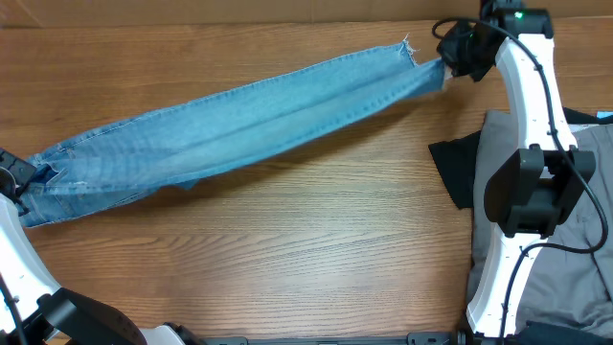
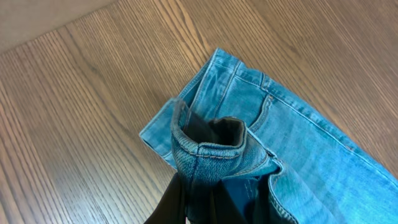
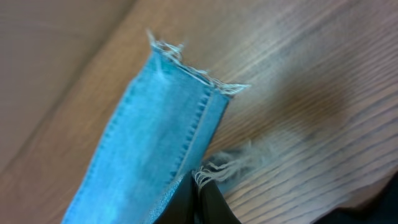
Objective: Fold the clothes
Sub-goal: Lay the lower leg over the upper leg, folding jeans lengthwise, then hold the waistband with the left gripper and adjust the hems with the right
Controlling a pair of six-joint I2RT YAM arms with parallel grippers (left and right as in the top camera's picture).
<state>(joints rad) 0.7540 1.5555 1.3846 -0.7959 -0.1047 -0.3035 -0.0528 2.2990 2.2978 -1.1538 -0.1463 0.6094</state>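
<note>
Here the jeans (image 1: 239, 125) stretch from left fingers (image 2: 177, 202) to right fingers (image 3: 214, 208).

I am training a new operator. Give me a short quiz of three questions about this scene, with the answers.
1. True or false: the jeans lie folded into a neat square.
2. Which part does the right gripper pinch? A. the waistband B. the frayed hem C. a back pocket
3. Fill in: the left gripper is shut on the ____ of the jeans.

Key: 1. False, they are stretched out long. 2. B. 3. waistband.
</note>
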